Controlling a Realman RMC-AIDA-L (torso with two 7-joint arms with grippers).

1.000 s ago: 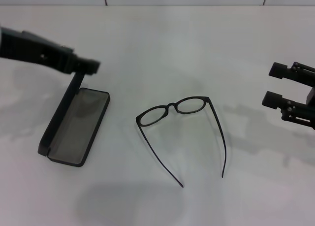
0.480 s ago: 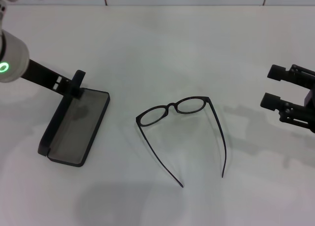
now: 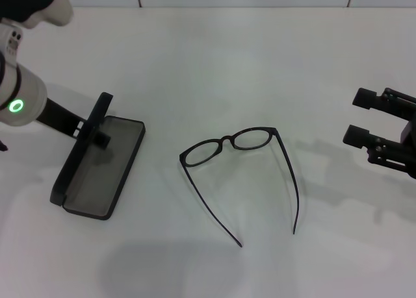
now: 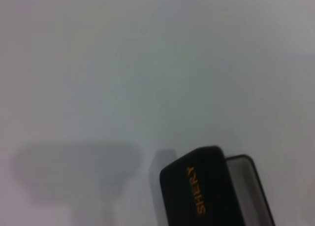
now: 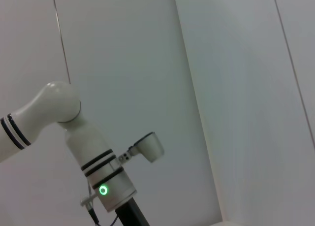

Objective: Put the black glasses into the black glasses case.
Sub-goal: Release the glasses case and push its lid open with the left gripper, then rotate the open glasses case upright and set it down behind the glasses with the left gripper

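A: Where are the thin black-framed glasses (image 3: 242, 167)?
B: On the white worktop (image 3: 214, 71), right of the open matte black hinged case (image 3: 99, 165), well apart.
A: End effectors?
B: Left end effector (image 3: 91, 130) at the case lid, grip unclear; right end effector (image 3: 368, 117) farther right, parted, empty.

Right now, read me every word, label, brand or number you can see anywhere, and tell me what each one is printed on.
"SHERY": gold letters on the outside of the raised lid of the black glasses case, seen in the left wrist view.
No lettering can be read on the black glasses, on the left gripper at the case lid, or on the right gripper. The green ring light on the left arm carries no text.
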